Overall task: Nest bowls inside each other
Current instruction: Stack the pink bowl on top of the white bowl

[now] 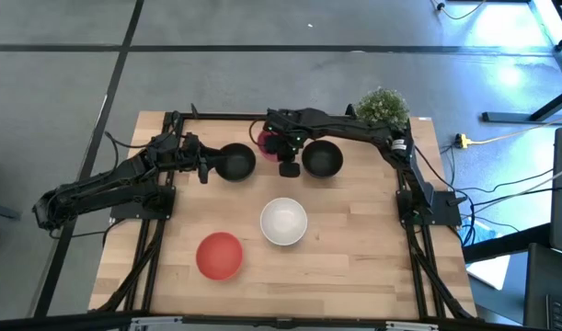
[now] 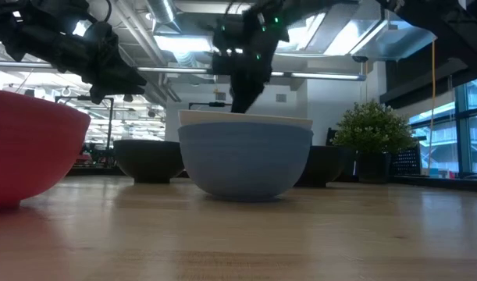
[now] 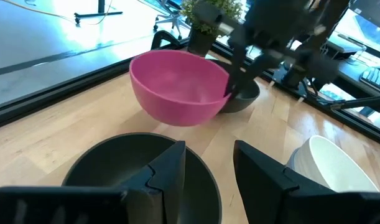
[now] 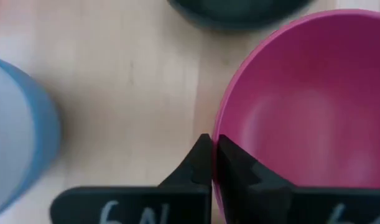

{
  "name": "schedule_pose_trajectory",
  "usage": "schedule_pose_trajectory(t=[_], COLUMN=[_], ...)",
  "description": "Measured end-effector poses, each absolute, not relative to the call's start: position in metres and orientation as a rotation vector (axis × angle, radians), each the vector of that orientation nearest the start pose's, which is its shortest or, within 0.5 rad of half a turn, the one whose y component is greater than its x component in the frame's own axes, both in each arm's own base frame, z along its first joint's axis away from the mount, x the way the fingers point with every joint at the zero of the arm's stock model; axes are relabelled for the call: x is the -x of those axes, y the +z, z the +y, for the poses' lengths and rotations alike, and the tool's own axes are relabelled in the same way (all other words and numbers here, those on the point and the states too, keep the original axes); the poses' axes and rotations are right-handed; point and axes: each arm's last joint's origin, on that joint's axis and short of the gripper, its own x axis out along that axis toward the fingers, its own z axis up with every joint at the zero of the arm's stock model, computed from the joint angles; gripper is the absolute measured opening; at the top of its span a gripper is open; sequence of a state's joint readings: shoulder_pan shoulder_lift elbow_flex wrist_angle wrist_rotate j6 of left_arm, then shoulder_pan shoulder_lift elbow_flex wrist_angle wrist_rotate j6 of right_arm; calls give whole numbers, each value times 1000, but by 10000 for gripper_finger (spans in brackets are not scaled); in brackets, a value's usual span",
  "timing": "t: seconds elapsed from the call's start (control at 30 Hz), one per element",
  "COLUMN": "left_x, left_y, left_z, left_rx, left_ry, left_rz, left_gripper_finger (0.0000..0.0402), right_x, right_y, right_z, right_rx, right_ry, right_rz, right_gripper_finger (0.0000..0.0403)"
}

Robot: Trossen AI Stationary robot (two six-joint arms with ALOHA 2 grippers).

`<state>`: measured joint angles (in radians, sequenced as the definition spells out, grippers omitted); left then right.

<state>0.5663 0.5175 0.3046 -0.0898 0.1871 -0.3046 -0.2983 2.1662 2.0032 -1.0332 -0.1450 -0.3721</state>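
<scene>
Pink bowl (image 4: 301, 99), right claw (image 4: 212, 163) pinching rim

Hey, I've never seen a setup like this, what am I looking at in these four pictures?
Two dark robot arms work at a wooden table. One picture looks straight down, one level across the tabletop, and two come from cameras on the wrists. The right hand pinches the rim of a pink bowl, tilted off the wood. The left hand is open above a black bowl. Also there: a second black bowl, a white bowl nested in a blue one, a red bowl and a potted plant.
</scene>
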Motion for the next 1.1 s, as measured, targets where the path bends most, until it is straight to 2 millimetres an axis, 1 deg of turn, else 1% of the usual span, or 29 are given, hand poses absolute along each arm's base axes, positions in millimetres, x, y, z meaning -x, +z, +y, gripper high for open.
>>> schedule_pose_trajectory(t=[0.17, 0.33, 0.5, 0.63, 0.7, 0.87, 1.0, 1.1], left_x=[-116, -116, -116, -116, -116, -116, -116, -116], left_y=[212, 212, 212, 212, 212, 212, 212, 212], left_z=[68, 68, 68, 68, 68, 68, 68, 68], left_rx=[411, 412, 419, 419, 420, 443, 445, 444], left_ry=[417, 417, 418, 418, 418, 421, 424, 438], left_rz=[224, 224, 223, 222, 223, 217, 217, 215], left_gripper_finger=[131, 131, 131, 131, 131, 131, 131, 131], right_x=[-441, -443, -447, -446, -442, -428, -417, -411], right_y=[282, 300, 302, 301, 305, 329, 348, 356], right_z=[-110, -82, -45, -19, -10, 5, 18, 32], right_rx=[82, 91, 154, 185, 183, 227, 225, 220], right_ry=[99, 133, 142, 182, 187, 138, 139, 152], right_rz=[1132, 1127, 1149, 1181, 1190, 1150, 1103, 1083], right_gripper_finger=[9, 9, 9, 9, 9, 9, 8, 8])
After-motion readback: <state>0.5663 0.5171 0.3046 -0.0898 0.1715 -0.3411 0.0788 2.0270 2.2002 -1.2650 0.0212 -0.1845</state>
